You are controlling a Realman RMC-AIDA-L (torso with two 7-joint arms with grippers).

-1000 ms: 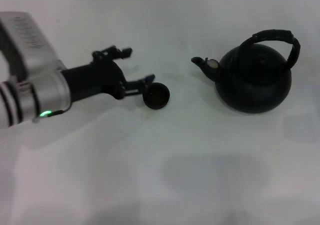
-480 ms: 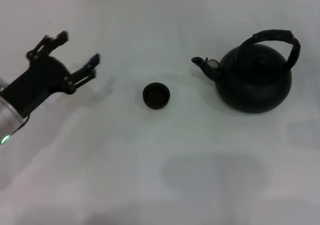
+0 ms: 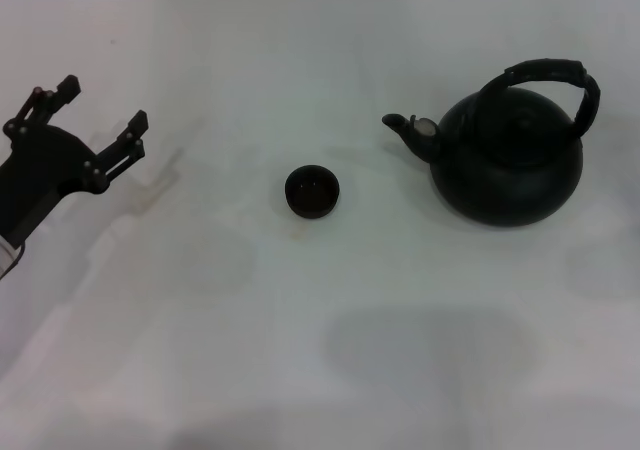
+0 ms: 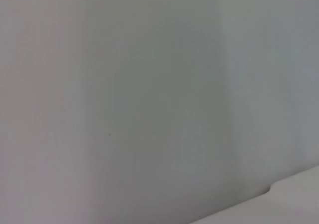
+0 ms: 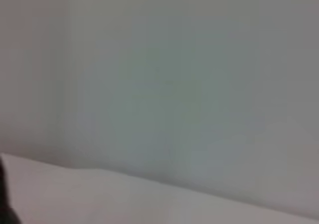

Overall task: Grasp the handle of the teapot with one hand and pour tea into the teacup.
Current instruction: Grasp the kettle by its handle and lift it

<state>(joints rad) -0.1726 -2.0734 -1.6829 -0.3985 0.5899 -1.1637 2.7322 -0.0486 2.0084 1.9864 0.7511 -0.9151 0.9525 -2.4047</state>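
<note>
We see the left gripper [image 3: 95, 120] at the far left, fingers spread and empty, well apart from the teacup [image 3: 312, 191] at centre. The teapot [image 3: 508, 160], its handle [image 3: 548, 75] untouched, stands upright to the right. We read no writing anywhere.

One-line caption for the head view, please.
Left gripper open at the table's left edge; teacup sits centre, teapot upright to its right, handle untouched.

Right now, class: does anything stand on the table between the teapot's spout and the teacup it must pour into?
Nothing visible does. Bare table lies between the teapot and the teacup, with the spout pointing toward the cup's side. The left gripper, jaws open, sits far off.
</note>
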